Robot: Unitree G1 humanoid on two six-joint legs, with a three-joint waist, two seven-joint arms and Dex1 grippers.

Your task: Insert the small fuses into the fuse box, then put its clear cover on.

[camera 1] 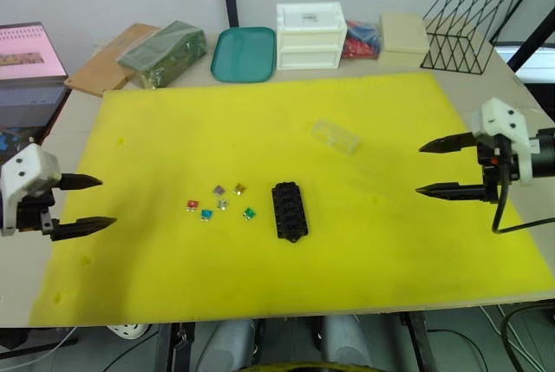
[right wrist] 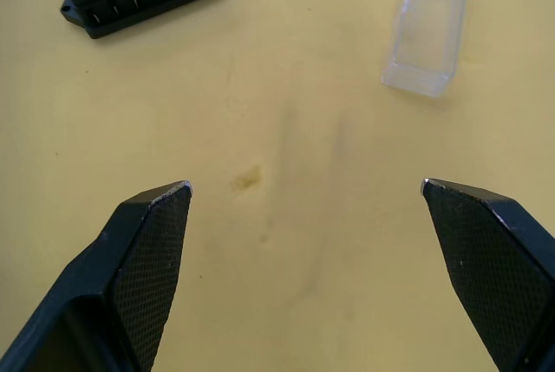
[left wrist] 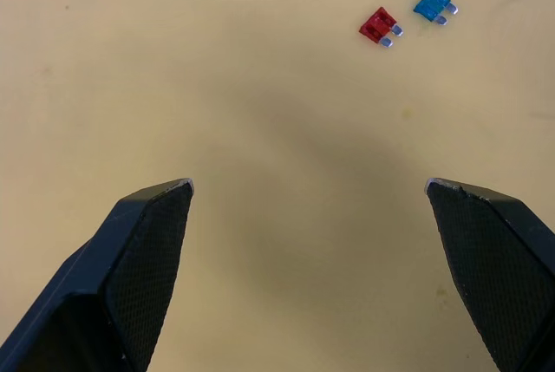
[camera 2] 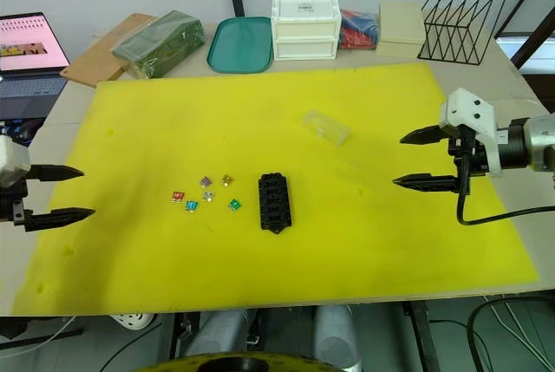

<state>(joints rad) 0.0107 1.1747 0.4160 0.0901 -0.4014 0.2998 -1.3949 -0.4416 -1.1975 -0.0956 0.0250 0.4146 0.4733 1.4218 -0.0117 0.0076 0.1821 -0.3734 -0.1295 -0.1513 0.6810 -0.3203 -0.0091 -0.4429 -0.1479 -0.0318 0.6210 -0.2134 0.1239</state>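
A yellow mat [camera 1: 347,251] covers most of the bench [camera 1: 78,116]. Along the bench's far edge, from ten o'clock round to two, stand a laptop [camera 1: 30,64], a wooden board [camera 1: 104,64], a green bundle [camera 1: 163,51], a teal tray [camera 1: 244,54], a white drawer unit [camera 1: 310,35], a beige box [camera 1: 403,34] and a black wire rack [camera 1: 468,29].

The left claw [camera 1: 91,204] hangs at nine o'clock over the mat's edge, its two fingers spread wide with nothing between them. The right claw [camera 1: 429,168] hangs at three o'clock, likewise spread wide and empty, above bare mat.

The fuse box [camera 1: 288,210] lies near the mat's middle, slots up, its long side running toward twelve. The clear cover [camera 1: 335,136] lies on the mat at about one o'clock from the fuse box, well apart from it, tilted aslant.

The small fuses [camera 1: 218,201] lie scattered just at nine o'clock of the fuse box: red [camera 1: 192,205], teal [camera 1: 206,214], green [camera 1: 249,212], purple [camera 1: 218,191], amber [camera 1: 239,188] and grey [camera 1: 223,205], each loose on the mat, none in a slot.
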